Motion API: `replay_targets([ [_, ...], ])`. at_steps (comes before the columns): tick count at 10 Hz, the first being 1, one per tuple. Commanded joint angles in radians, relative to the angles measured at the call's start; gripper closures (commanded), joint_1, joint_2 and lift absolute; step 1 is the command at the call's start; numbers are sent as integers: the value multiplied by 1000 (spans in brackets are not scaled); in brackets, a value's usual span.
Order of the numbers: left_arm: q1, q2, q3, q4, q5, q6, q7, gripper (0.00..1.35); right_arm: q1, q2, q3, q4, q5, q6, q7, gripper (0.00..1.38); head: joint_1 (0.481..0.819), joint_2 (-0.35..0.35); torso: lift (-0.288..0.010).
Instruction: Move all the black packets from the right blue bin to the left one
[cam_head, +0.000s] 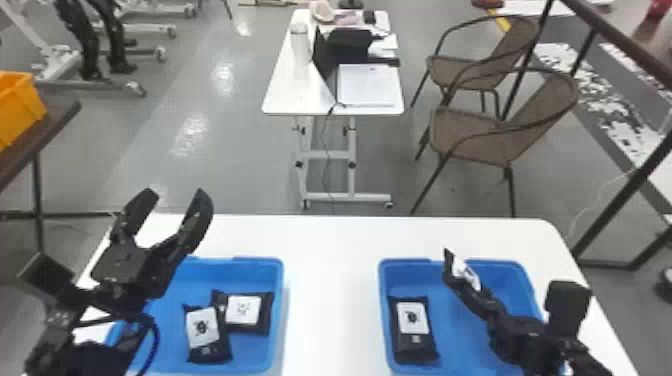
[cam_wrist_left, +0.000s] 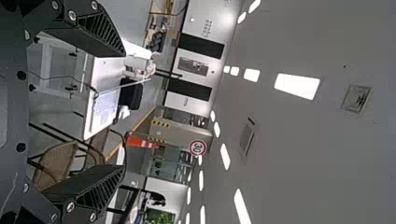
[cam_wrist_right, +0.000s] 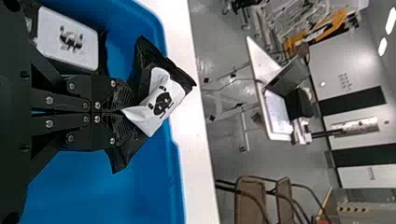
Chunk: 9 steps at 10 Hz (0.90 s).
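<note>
Over the right blue bin (cam_head: 492, 270) my right gripper (cam_head: 472, 292) holds a black packet (cam_head: 462, 272). In the right wrist view that gripper (cam_wrist_right: 122, 112) is shut on the packet (cam_wrist_right: 163, 100), pinching it at its white label. Another black packet (cam_head: 414, 345) lies at the left side of the right bin, and also shows in the right wrist view (cam_wrist_right: 70, 42). Two black packets, one (cam_head: 207, 345) touching the other (cam_head: 265, 320), lie in the left blue bin (cam_head: 277, 295). My left gripper (cam_head: 162, 220) stands open and raised beyond that bin; its gap (cam_wrist_left: 119, 112) holds nothing.
Both bins stand on a white table (cam_head: 330, 280), with a bare strip between them. Farther back are a white desk (cam_head: 280, 95) with a laptop and two brown chairs (cam_head: 480, 145). An orange crate (cam_head: 17, 107) sits on a dark table at the far left.
</note>
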<state>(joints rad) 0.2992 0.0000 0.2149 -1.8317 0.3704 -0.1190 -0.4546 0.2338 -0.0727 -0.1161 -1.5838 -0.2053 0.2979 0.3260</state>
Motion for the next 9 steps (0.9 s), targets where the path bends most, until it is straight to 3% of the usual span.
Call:
replay_targets([
  [1, -12, -3, -8, -3, 12, 2, 1, 180, -31, -15, 52, -96, -3, 63, 33, 1280, 695, 32, 0],
  [2, -23, -3, -19, -8, -5, 27, 1, 180, -110, -38, 111, -73, -9, 72, 73, 1280, 695, 45, 0],
  [3, -40, -3, -29, -43, -84, 84, -16, 180, -192, -56, 181, -25, -31, 70, 103, 1280, 695, 74, 0],
  [5, -81, 49, -68, -60, -142, 113, -41, 180, -373, -56, 311, 100, -46, 56, 182, 1282, 695, 120, 0],
  [6, -98, 49, -85, -58, -168, 114, -42, 180, -435, -42, 366, 139, -52, 32, 202, 1282, 695, 134, 0],
  [7, -106, 29, -92, -43, -171, 122, -42, 180, -478, -36, 421, 157, -71, 24, 209, 1280, 695, 160, 0],
  [9, -107, -3, -88, -31, -154, 222, -32, 180, -534, -45, 516, 160, -128, 24, 215, 1282, 691, 206, 0],
])
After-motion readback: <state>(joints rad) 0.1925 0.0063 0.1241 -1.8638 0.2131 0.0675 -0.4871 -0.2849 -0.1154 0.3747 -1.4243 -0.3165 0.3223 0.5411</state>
